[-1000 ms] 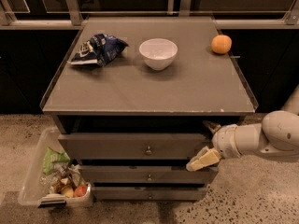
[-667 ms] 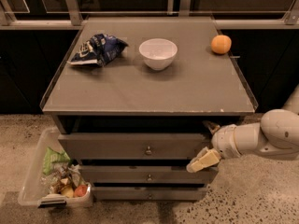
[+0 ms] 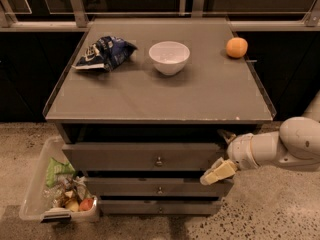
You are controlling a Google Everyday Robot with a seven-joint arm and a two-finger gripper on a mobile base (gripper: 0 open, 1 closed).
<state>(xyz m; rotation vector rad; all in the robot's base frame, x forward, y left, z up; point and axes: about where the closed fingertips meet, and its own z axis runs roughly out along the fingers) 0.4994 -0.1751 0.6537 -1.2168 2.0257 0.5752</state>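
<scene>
My gripper hangs low on the right, in front of the cabinet, at the right end of the top drawer. It is open: one cream finger points down-left over the gap below that drawer, and the other tip shows just under the tabletop edge. The drawer's right end is between the fingers. The drawer's small knob is well to the left of the gripper. On the grey tabletop lie a blue chip bag, a white bowl and an orange.
A second drawer and a third sit below the top one. A clear bin with food scraps stands on the speckled floor at the cabinet's left. A railing and dark glass run behind the table.
</scene>
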